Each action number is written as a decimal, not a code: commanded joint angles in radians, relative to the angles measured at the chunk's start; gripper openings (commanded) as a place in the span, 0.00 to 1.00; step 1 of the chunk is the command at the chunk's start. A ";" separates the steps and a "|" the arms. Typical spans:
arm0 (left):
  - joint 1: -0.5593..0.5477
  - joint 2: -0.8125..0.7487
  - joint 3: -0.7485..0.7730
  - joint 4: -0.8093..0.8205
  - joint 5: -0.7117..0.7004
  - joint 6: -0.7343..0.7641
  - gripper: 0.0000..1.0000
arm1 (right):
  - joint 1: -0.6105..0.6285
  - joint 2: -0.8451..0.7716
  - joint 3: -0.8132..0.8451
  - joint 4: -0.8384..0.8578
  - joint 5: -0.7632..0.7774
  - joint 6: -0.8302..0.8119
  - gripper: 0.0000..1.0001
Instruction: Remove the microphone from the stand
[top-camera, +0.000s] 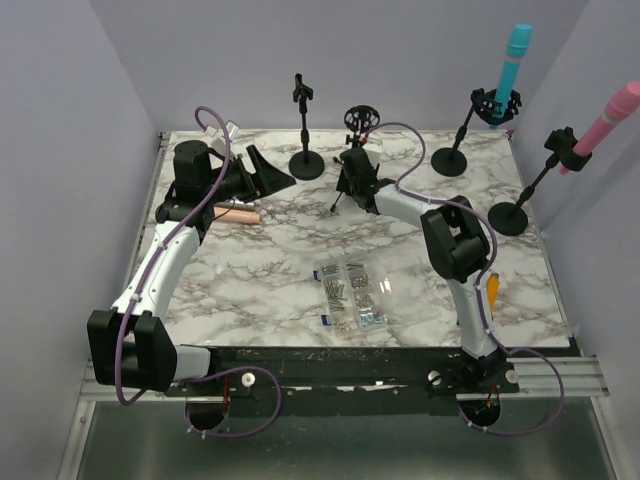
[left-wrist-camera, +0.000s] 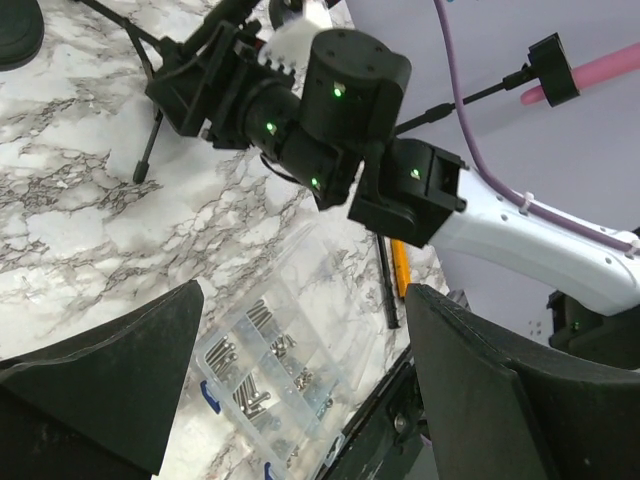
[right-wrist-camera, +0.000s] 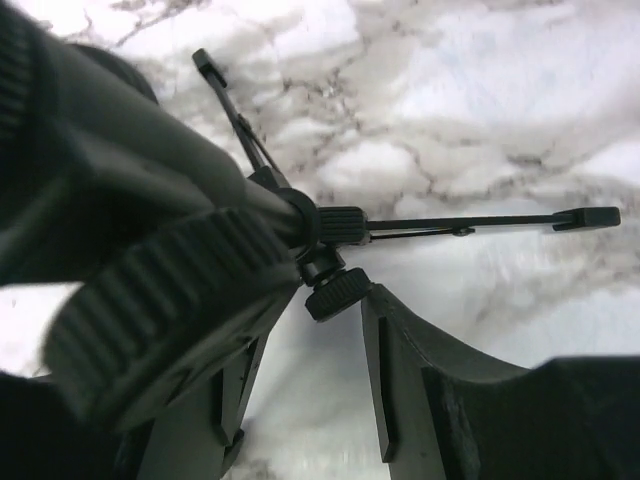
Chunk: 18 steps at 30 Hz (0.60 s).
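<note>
The right tool (right-wrist-camera: 305, 340) is being held astride the tripod stand (right-wrist-camera: 330, 222), grip impossible to tell, while the left tool (left-wrist-camera: 305, 295) is being held open near a wooden handle (top-camera: 240, 215).

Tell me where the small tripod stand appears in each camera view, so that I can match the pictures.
Top view: tripod stand at the back middle of the marble table, with the right gripper at it.
Left wrist view: upper left, thin legs beside the right gripper.
Right wrist view: centre, its hub with legs spread, seen close.
Shared landmark: the marble table under it in all three.
</note>
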 joint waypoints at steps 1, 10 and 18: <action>-0.004 -0.015 0.014 0.020 0.026 -0.001 0.84 | -0.038 0.125 0.155 -0.015 -0.039 -0.075 0.54; -0.004 0.024 0.024 -0.012 0.001 0.027 0.84 | -0.073 0.247 0.383 -0.069 -0.046 -0.117 0.55; -0.004 0.043 0.029 -0.037 -0.035 0.066 0.84 | -0.081 0.114 0.397 -0.163 -0.119 -0.207 0.81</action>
